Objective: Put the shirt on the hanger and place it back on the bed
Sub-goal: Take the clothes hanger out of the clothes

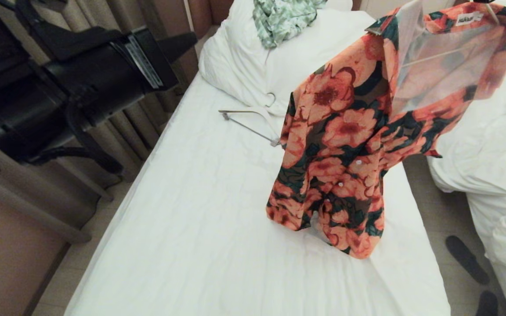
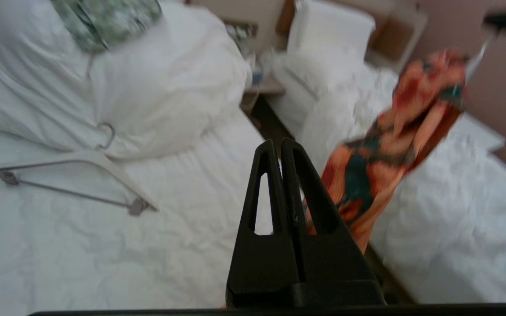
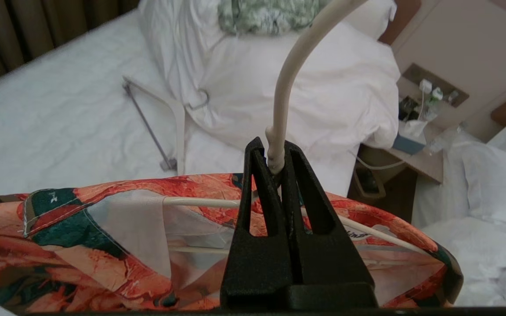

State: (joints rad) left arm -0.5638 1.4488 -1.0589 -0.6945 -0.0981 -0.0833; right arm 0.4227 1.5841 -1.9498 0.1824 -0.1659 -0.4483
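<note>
The left gripper (image 2: 278, 147) rises from the bottom centre of the frame, its two black fingers pressed together with nothing between them. Just right of it the shirt (image 2: 393, 145) hangs blurred, running up toward the upper right. At left a grey-white flat hanger (image 2: 77, 169) lies on the bed (image 2: 103, 254), its hook touching the pillows (image 2: 156, 92). A green leafy garment (image 2: 103, 17) sits at upper left.

Matte black pincer (image 3: 279, 156), tapered fingers (image 3: 259, 193) with triangular cutouts
</note>
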